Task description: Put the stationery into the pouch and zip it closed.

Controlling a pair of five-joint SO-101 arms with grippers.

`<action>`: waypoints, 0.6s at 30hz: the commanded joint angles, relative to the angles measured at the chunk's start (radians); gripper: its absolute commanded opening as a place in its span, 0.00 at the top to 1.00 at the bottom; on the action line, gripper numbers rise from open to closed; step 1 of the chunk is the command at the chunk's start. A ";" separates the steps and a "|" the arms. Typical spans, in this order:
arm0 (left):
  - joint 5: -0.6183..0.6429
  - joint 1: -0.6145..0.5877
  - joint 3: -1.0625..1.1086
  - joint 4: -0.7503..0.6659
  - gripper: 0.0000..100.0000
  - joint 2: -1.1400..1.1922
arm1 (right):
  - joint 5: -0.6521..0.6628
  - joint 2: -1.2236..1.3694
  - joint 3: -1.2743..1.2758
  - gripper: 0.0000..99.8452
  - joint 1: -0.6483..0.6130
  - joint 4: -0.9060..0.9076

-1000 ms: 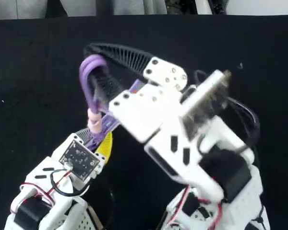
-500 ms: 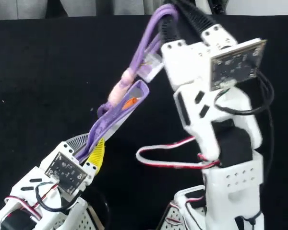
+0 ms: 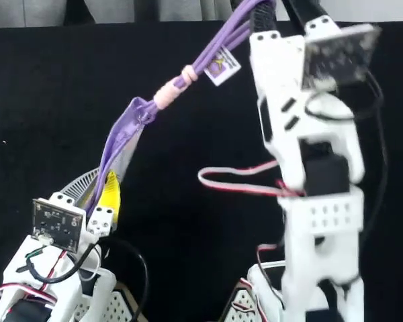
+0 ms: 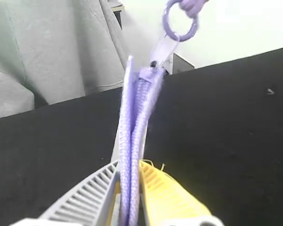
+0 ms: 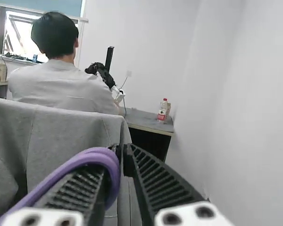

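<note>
A purple pouch (image 3: pixel 121 137) hangs stretched in the air above the black table (image 3: pixel 47 87). My left gripper (image 3: pixel 102 196), with one grey and one yellow finger, is shut on the pouch's lower end (image 4: pixel 131 141). The zipper pull (image 4: pixel 162 47) sits at the pouch's upper end, joined to a purple ring (image 4: pixel 179 21). From there a purple strap (image 3: pixel 208 57) with a pink bead (image 3: pixel 171 95) and a white tag (image 3: pixel 221 67) runs up to my right gripper (image 3: pixel 258 10). The right gripper (image 5: pixel 118 153) is shut on the strap's loop (image 5: pixel 85 162), raised high over the table's far side.
The tall white right arm (image 3: pixel 316 174) stands upright with a loose red and white cable (image 3: pixel 235 181) looping out to its side. Grey cloth (image 4: pixel 52 52) hangs behind the table's far edge.
The right gripper has moved to the far side with the strap, pulling the pouch taut. The left arm has drawn back towards the near left corner, still gripping the pouch.
</note>
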 commanded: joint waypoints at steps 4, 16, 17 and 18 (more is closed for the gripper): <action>0.015 0.065 -0.050 -0.008 0.97 0.002 | 0.008 0.263 -0.120 0.99 0.072 -0.083; 0.064 0.077 -0.200 -0.014 0.97 0.002 | 0.008 0.630 -0.325 0.99 0.130 -0.081; 0.064 0.077 -0.217 -0.014 0.97 0.002 | 0.008 0.657 -0.343 0.99 0.137 -0.078; 0.064 0.077 -0.234 -0.014 0.97 0.002 | 0.008 0.684 -0.361 0.99 0.147 -0.077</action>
